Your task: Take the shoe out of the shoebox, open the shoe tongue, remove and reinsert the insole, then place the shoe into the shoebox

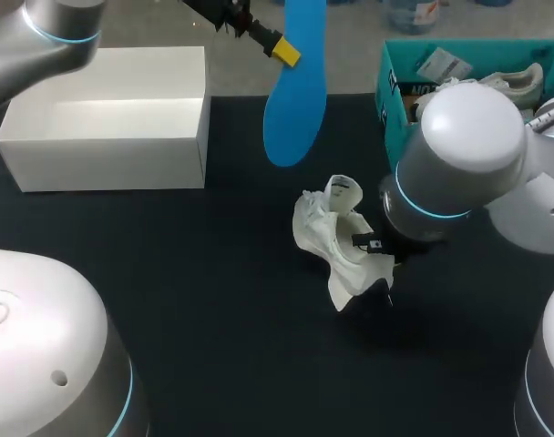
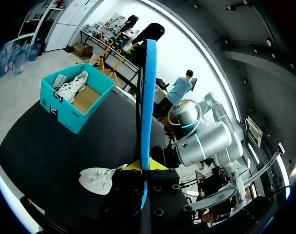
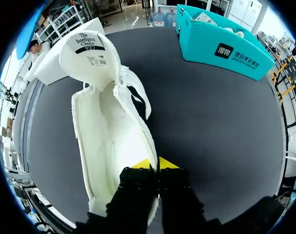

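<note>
Head view: left pincer (image 1: 284, 50) grips blue insole (image 1: 297, 100); right pincer (image 3: 153, 164) clamps gaping white shoe (image 1: 336, 232).

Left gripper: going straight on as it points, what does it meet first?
Left gripper, shut on the blue insole, seems aimed at bare table between the teal box and right arm; the white shoe lies aside. Depth is unclear.

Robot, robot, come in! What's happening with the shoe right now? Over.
Left pincer shut on blue insole, held aloft. Right pincer shut on white shoe, tongue open. Nothing in the way.
</note>
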Motion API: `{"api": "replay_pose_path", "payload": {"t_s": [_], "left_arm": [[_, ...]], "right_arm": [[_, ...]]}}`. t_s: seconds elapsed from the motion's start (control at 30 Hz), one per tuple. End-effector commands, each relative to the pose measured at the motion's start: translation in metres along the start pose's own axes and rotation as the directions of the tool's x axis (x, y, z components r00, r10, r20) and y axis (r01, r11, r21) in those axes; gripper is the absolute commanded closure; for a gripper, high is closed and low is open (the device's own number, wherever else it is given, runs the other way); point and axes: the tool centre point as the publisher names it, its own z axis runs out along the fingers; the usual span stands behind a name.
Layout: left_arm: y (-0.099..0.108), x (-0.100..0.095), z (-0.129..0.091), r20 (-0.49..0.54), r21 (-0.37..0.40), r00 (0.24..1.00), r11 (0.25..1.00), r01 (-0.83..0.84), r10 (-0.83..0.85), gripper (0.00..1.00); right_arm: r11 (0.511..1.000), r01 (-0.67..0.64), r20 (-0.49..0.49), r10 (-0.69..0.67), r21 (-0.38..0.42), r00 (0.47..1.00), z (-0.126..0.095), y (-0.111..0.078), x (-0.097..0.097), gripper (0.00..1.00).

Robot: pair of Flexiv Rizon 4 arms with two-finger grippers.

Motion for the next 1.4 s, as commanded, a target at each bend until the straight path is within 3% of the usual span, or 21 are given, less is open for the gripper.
{"api": "replay_pose_path", "payload": {"t_s": [0.03, 0.37, 1.4], "left_arm": [[0.000, 0.000, 0.000, -0.001, -0.001, 1.000, 1.000, -0.001, 0.001, 1.00], [0.000, 0.000, 0.000, -0.001, -0.001, 1.000, 1.000, -0.001, 0.001, 1.00], [0.000, 0.000, 0.000, -0.001, -0.001, 1.000, 1.000, -0.001, 0.001, 1.00]], "right_arm": [[1.000, -0.013, 0.006, 0.013, -0.007, 1.000, 0.002, 0.000, 0.006, 1.00], [0.996, -0.075, 0.024, 0.076, -0.041, 0.997, 0.001, -0.005, 0.004, 1.00], [0.990, -0.143, 0.073, 0.143, -0.004, 0.987, 0.047, -0.032, 0.034, 1.00]]}}
